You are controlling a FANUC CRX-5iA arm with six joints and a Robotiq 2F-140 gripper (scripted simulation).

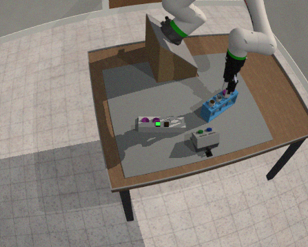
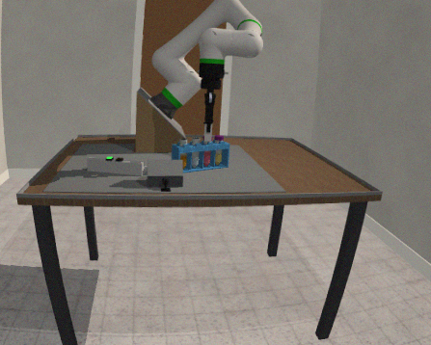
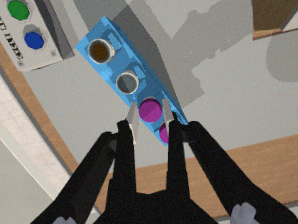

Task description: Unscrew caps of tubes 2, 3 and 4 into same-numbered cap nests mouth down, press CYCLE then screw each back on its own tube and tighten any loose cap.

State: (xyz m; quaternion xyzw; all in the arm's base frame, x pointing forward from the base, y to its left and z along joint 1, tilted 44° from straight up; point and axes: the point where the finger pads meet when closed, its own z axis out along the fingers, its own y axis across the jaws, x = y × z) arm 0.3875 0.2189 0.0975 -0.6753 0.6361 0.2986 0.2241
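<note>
The two thin grey fingers stand only a little way apart, one on each side of a small round purple screw cap (image 3: 150, 109) at the centre of the wrist view. A sliver of gap seems to show on each side, so they appear to bracket the cap loosely and not to clamp it.

This cap sits on its tube in the bright blue plastic tube rack (image 3: 105, 29), which runs diagonally from the upper left. A second purple cap (image 3: 164, 134) is just below it, half hidden by the right finger. Up the rack, two uncapped tubes, one grey-rimmed (image 3: 127, 82) and one brown-filled (image 3: 100, 50), stand open.

The cap is probably light, rigid and smooth-sided. It is best taken across its rim, squarely, with a firm squeeze so it does not slip while turning.

In the top view, left of centre on the bench (image 1: 286, 114), the grey cap tray (image 1: 162, 128) shows two purple caps (image 1: 145, 119) beside a lit green lamp (image 1: 158, 123).
</note>
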